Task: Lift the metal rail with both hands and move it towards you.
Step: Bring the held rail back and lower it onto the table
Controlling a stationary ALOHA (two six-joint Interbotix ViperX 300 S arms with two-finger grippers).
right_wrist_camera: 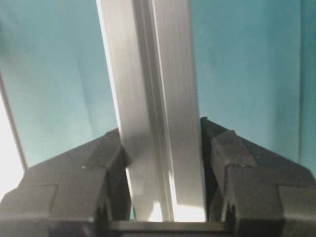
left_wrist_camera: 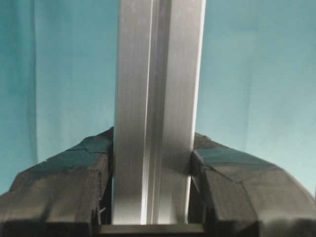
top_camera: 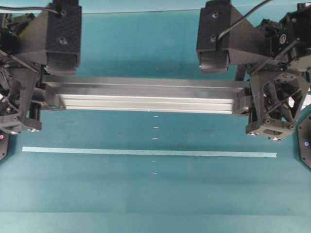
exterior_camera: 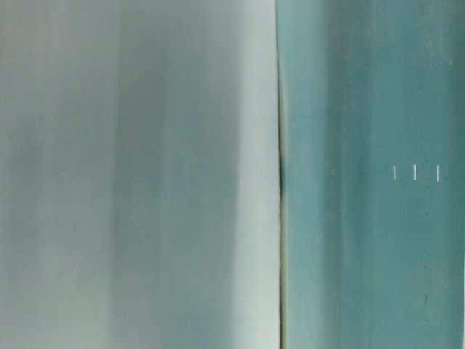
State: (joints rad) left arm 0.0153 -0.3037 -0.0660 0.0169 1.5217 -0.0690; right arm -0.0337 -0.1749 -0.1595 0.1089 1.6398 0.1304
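The metal rail (top_camera: 146, 96) is a long silver grooved bar lying left to right across the upper middle of the overhead view. My left gripper (top_camera: 44, 102) is shut on its left end. My right gripper (top_camera: 248, 103) is shut on its right end. In the left wrist view the rail (left_wrist_camera: 155, 98) runs up between the black fingers (left_wrist_camera: 74, 173) of the left gripper (left_wrist_camera: 153, 168), which press both its sides. In the right wrist view the rail (right_wrist_camera: 153, 98) sits between the jaws of the right gripper (right_wrist_camera: 163, 168). The rail appears to be held well above the teal mat.
A thin pale tape strip (top_camera: 146, 152) lies on the teal mat (top_camera: 155, 194), nearer than the rail and parallel to it. A column of small white marks (top_camera: 155, 127) crosses the middle. The table-level view is blurred, pale at left and teal at right.
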